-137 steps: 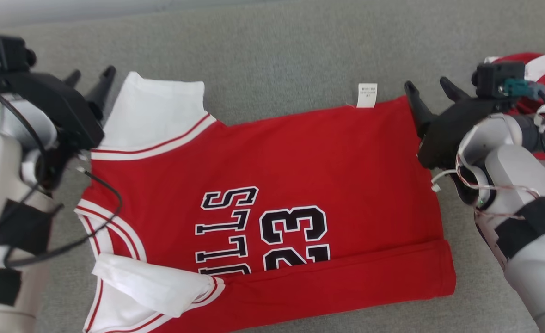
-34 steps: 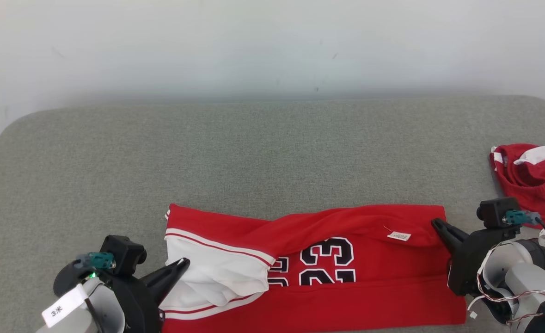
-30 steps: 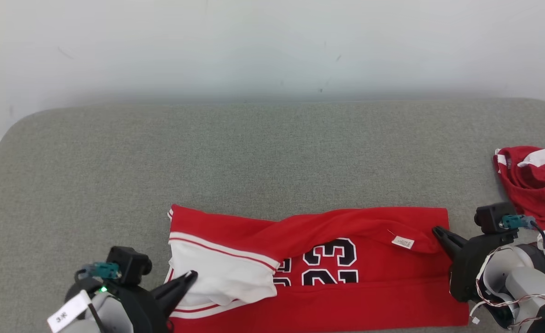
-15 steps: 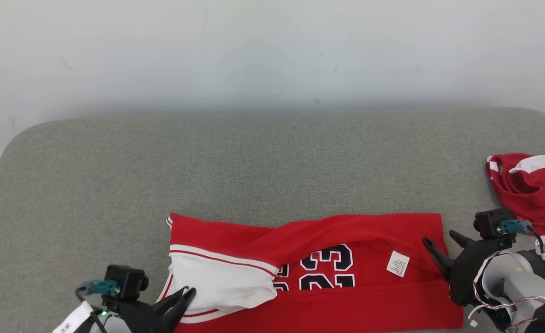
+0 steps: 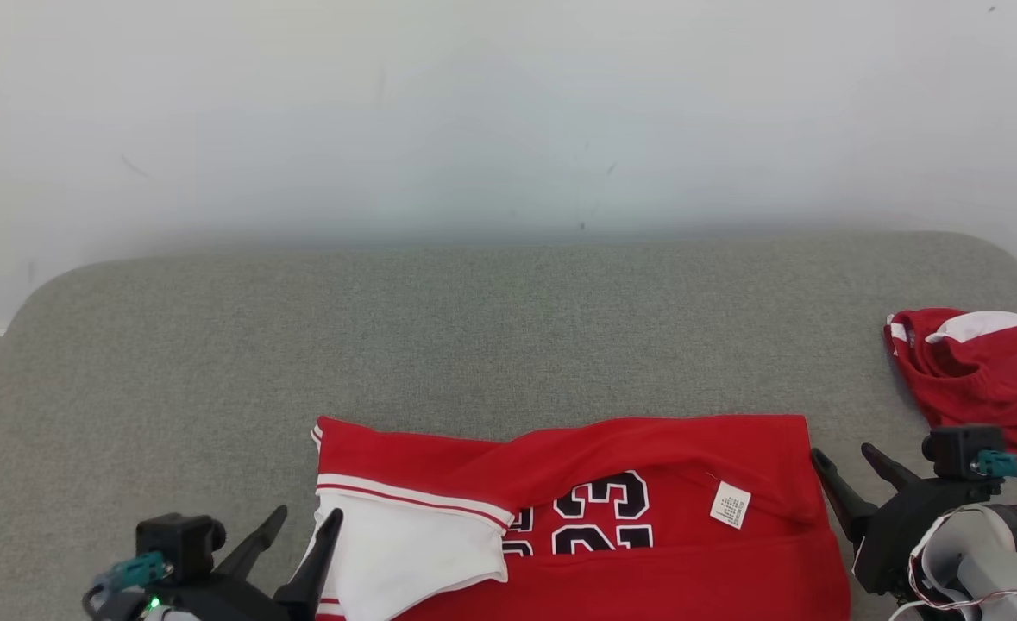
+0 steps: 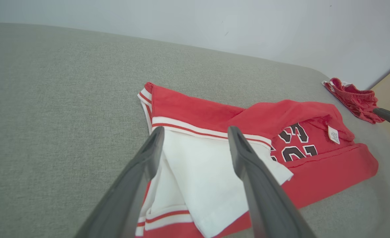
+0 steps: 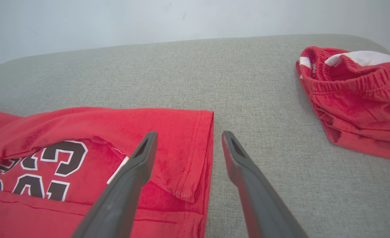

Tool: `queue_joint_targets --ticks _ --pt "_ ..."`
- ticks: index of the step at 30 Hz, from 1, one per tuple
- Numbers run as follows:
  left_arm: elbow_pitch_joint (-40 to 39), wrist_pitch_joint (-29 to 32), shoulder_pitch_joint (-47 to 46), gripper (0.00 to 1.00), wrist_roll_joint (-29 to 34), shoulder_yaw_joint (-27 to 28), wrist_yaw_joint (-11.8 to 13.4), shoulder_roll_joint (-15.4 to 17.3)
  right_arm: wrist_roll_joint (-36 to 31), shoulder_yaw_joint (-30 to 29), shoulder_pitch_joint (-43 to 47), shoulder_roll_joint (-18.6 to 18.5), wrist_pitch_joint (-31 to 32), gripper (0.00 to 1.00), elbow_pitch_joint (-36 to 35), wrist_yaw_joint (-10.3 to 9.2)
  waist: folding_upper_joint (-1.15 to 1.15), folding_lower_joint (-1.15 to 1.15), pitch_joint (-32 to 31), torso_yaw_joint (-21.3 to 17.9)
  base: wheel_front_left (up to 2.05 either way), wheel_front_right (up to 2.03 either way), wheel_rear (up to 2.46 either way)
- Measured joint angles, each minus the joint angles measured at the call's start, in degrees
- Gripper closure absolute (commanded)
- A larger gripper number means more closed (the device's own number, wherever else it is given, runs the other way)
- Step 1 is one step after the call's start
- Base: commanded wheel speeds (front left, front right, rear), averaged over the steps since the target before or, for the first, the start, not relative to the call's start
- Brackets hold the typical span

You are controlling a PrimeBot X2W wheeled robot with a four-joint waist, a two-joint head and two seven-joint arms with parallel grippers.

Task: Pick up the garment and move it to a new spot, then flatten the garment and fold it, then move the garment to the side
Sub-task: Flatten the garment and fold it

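Note:
The garment (image 5: 629, 448) is a red jersey with white sleeves and black numbers, lying folded lengthwise near the front of the grey padded surface (image 5: 473, 328). Its far edge is turned over toward me, and a white label (image 5: 730, 504) shows. My left gripper (image 5: 305, 526) stands open at the jersey's white left end, holding nothing. In the left wrist view the garment (image 6: 188, 109) lies under and beyond that left gripper (image 6: 195, 132). My right gripper (image 5: 843, 457) is open beside the right hem. In the right wrist view the garment's hem (image 7: 168, 125) sits below the right gripper (image 7: 189, 135).
A second red and white garment (image 5: 982, 379) lies bunched at the right edge of the surface, also visible as a crumpled red heap (image 7: 353, 92) to the right of my right fingers. A pale wall (image 5: 508, 112) rises behind the surface. Bare grey padding stretches to the far side and left.
Both grippers have opened and let go of the garment's folded-over edge. The head camera has tilted up, so the whole scene sits lower.

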Motion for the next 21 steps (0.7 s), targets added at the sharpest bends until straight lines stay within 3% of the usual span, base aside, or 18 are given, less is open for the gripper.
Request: queue_joint_targets --ticks 5,14,21 --pt "-1.21 -3.78 2.03 0.0 0.94 1.86 1.23 -0.1 0.6 -1.1 1.36 0.01 -1.98 0.0 -0.27 -0.22 0.0 0.0 -0.46 0.0 0.0 0.0 0.0" --pt "-3.77 -6.68 6.77 0.0 6.97 4.89 1.74 -0.98 1.25 -2.52 4.81 0.34 -2.87 0.0 -0.11 -3.21 0.0 0.0 -1.19 0.74 0.0 0.0 0.0" --pt "-2.9 -6.99 12.11 0.0 11.04 13.03 1.74 -4.38 1.69 -2.8 5.54 0.4 -2.26 0.0 0.29 -4.56 0.0 0.0 -1.44 2.44 0.0 0.0 0.0"
